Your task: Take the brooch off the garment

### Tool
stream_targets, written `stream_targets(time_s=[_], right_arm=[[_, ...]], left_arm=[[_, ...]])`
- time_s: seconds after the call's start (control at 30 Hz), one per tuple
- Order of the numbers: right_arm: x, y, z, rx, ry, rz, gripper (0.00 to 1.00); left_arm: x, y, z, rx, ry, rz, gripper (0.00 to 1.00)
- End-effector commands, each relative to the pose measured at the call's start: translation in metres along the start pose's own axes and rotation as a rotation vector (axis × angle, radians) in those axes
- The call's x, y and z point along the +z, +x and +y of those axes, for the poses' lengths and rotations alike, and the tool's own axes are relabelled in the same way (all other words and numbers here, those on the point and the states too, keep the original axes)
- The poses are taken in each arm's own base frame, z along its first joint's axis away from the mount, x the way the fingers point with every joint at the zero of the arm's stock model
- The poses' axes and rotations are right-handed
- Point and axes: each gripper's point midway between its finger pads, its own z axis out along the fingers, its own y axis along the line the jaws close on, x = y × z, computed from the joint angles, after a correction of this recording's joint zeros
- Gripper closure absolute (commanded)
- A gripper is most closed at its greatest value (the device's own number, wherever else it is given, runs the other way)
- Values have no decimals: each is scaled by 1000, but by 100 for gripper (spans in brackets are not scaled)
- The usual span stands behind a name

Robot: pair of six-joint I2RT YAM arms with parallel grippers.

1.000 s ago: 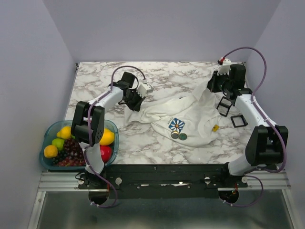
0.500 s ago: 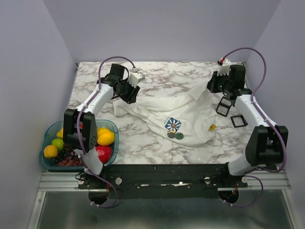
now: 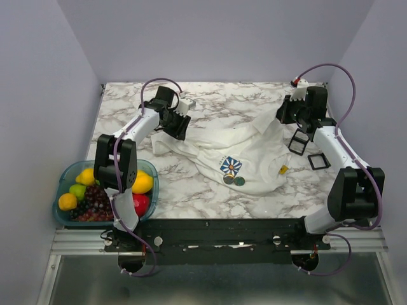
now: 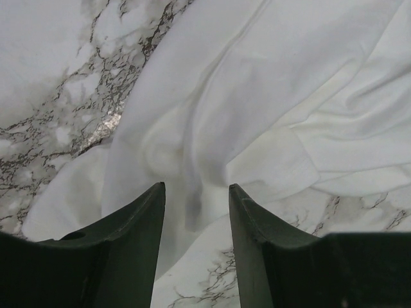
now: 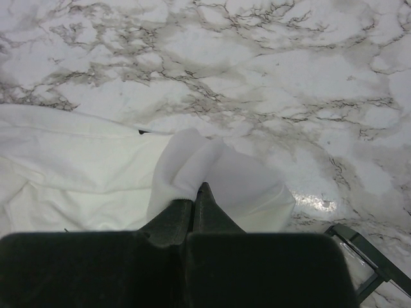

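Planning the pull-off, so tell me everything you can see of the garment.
The garment is a white shirt of soft-looking cloth. It lies crumpled and creased on the marble table, spread between the two arms. The blue-and-white flower brooch sits on its front, with two small dark round pieces just below. The right gripper is shut on a fold at its far right edge. The left gripper hangs open above its left part, holding nothing.
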Motion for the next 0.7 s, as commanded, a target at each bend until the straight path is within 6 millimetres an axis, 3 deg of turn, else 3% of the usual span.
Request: stream_targets(time_s=[0.0,0.3,0.43,0.57,0.63,0.67], right_arm=[[-5,0,2,2,-6,-11,99],[-6,-1,1,-5,-2,-13,99],[-6,-4,1,-9,0,-17,99],[-4,-20,-3,-34,18,-43,100],[-4,-32,-9,-69,44,-64,100],[-6,-53,-10,-90,52,-103,100]], left_arm=[[4,8,6,-42,-26,44,47],[8,29,6,-51,-23,114,52],[4,28,3,-44,-8,117,68],[-20,-3,3,5,-4,58,97],[-38,-15,6,22,-8,31,100],[-51,-33,11,55,-27,-13,100]])
